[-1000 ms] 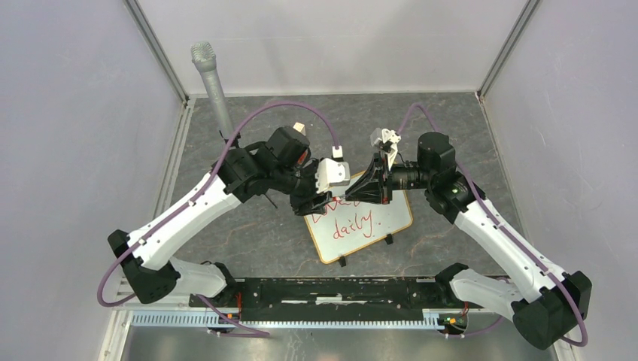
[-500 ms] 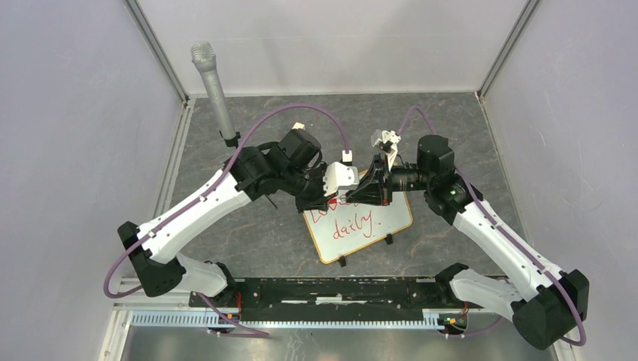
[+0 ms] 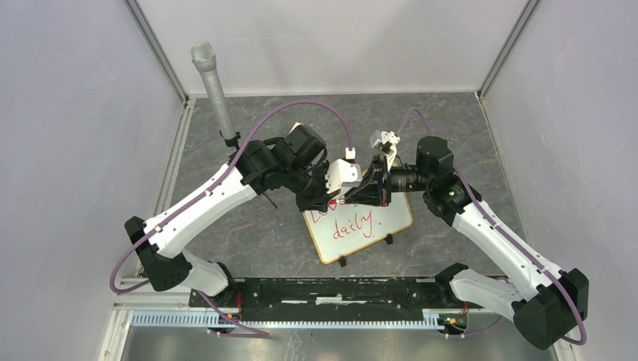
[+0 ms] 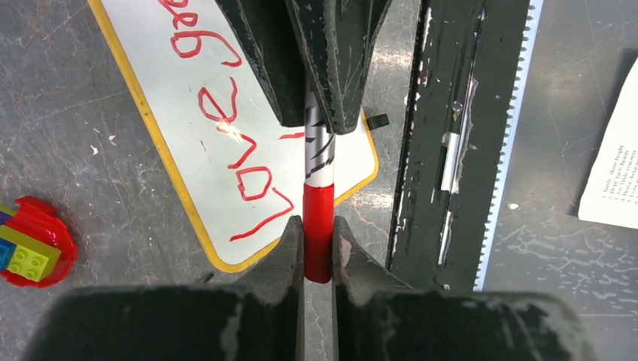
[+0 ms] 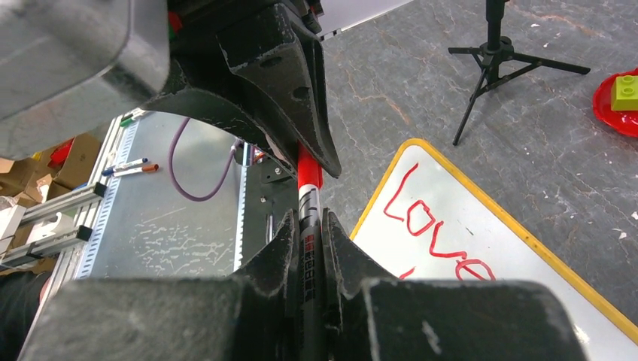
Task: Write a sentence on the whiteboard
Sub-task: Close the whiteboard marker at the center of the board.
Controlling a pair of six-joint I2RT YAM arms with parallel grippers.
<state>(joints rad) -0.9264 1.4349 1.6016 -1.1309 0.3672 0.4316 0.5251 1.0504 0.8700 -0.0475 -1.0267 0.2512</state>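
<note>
The whiteboard (image 3: 393,216) lies on the table with the sentence (image 3: 355,223) in red on it; "daily." shows, the upper line is partly hidden by the grippers. Both grippers meet tip to tip above its far left corner. My right gripper (image 3: 360,192) is shut on the marker's black-and-silver body (image 5: 308,226). My left gripper (image 3: 328,200) is shut on the marker's red cap (image 4: 317,226), which sits on the body (image 4: 320,154). The left wrist view shows the whiteboard (image 4: 143,90) and "Love" (image 4: 244,162) below. The right wrist view shows the board (image 5: 519,248) with "Love" (image 5: 432,226).
A grey microphone (image 3: 213,84) stands on a small black tripod (image 5: 493,53) at the back left. A red plate with toy bricks (image 4: 34,242) lies left of the board. A black rail (image 3: 331,289) runs along the near edge. A printed sheet (image 4: 613,165) lies beyond it.
My left gripper has closed on the marker's cap, next to the right gripper over the board's corner. The right arm and the board have hardly moved.
</note>
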